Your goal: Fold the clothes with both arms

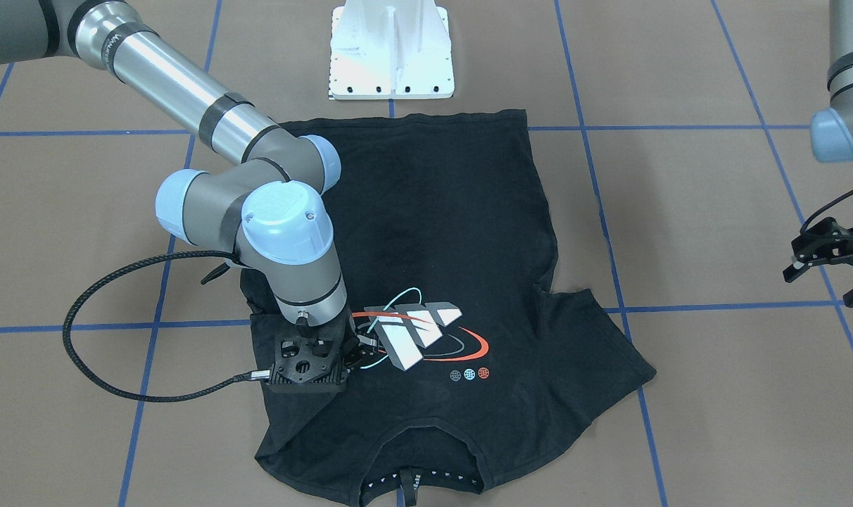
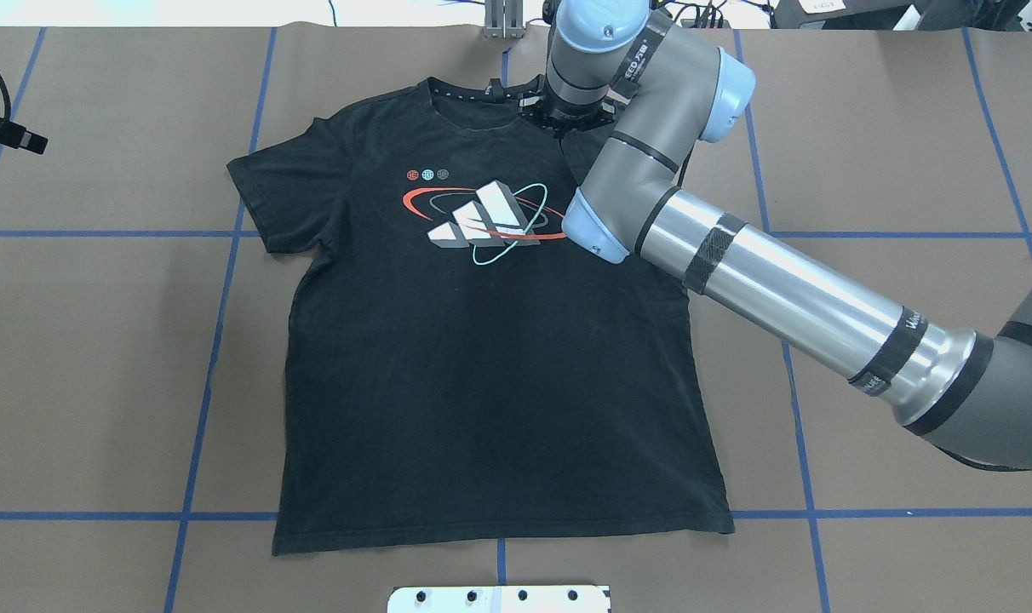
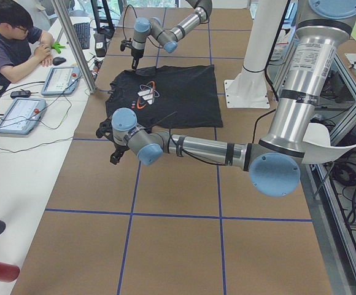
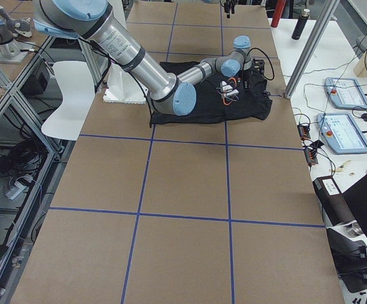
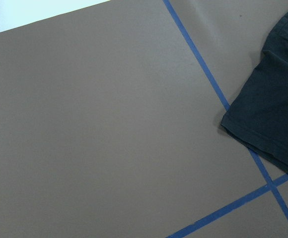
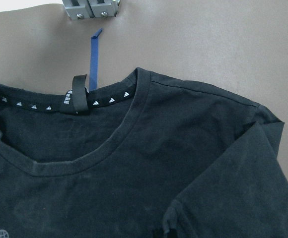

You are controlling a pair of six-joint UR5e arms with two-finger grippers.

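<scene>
Sleeve fold in hand: right end effector (image 1: 359, 348) pinches the shirt (image 1: 433, 211) by its sleeve, turned inward. Left end effector (image 1: 824, 282), spread, likely takes left sleeve next.

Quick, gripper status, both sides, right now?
Left gripper: open, holding nothing, clear of the T-shirt.
Right gripper: over the T-shirt's shoulder; closed.

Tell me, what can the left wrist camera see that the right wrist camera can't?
Only the left wrist view shows two blue tape lines crossing, and a flat sleeve at its edge. Only the right wrist view shows the collar with little white triangles, a black loop, a metal bracket and a folded sleeve. Both show part of the black T-shirt lying on the brown table, and some blue tape.
</scene>
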